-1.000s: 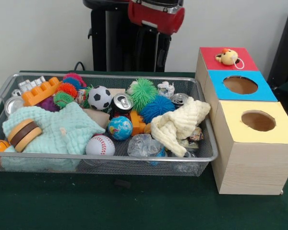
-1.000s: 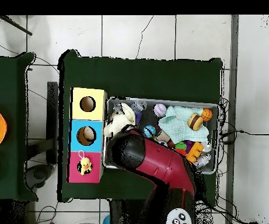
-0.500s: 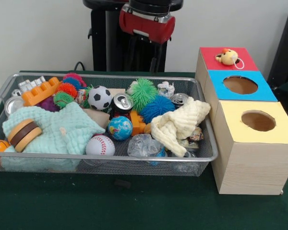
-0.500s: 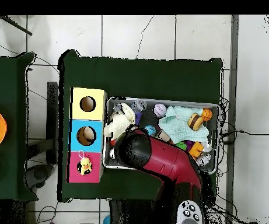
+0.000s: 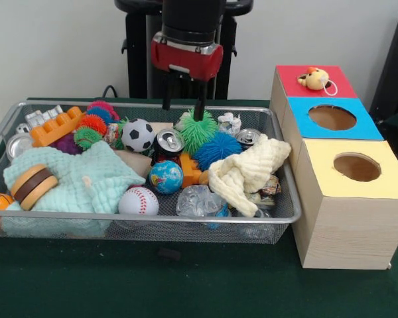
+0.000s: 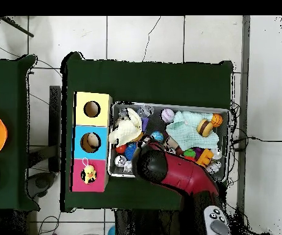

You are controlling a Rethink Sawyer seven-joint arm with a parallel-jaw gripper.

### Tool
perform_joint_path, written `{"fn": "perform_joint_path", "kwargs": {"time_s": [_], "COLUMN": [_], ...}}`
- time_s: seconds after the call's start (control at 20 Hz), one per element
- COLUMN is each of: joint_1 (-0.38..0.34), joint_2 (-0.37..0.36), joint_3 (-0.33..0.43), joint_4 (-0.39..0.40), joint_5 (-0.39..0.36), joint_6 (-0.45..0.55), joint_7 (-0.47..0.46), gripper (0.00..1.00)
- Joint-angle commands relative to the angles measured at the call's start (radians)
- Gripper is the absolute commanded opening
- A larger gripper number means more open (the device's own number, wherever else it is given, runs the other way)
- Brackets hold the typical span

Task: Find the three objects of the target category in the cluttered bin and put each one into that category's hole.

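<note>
A dark green cloth covers the table (image 5: 186, 285), with a pale wall behind it. On it sits a silver wire-mesh bin (image 5: 139, 218) crammed with toys.

At the bin's 9 o'clock edge lies a mint-green muslin cloth (image 5: 86, 179) carrying a brown and cream toy burger (image 5: 32, 185). Toward 12 o'clock hangs the red and black gripper (image 5: 184, 109), its two dark fingers (image 5: 200, 106) spread moderately wide and holding nothing. The tips hover just above the bin's far rim, one finger in front of the green spiky rubber ball (image 5: 199, 129); whether it touches I cannot tell.

Below them the black and white toy soccer ball (image 5: 138, 134) rests near a tilted black drink can (image 5: 169, 142), its opened top facing the camera. Toward 6 o'clock sit the blue globe ball (image 5: 166, 176) and the white baseball (image 5: 138, 201), both round, with no long axis.

At 3 o'clock a cream knitted cloth (image 5: 249, 172) drapes over the clutter. Beside the bin stand the wooden boxes (image 5: 345, 225) with red, blue and yellow tops.
</note>
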Motion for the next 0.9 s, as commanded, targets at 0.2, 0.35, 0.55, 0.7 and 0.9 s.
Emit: {"fn": "perform_joint_path", "kwargs": {"time_s": [0.2, 0.35, 0.55, 0.7, 0.9], "joint_1": [-0.09, -0.114, -0.129, -0.145, -0.151], "joint_2": [0.07, 0.13, 0.197, 0.24, 0.292], "joint_3": [0.107, 0.118, 0.123, 0.129, 0.14], "joint_4": [0.121, 0.118, 0.132, 0.123, 0.107], "joint_5": [-0.135, -0.175, -0.227, -0.264, -0.288], "joint_6": [-0.106, -0.19, -0.28, -0.319, -0.369], "joint_7": [0.05, 0.071, 0.094, 0.093, 0.111], "gripper": [1.0, 1.0, 1.0, 1.0, 1.0]}}
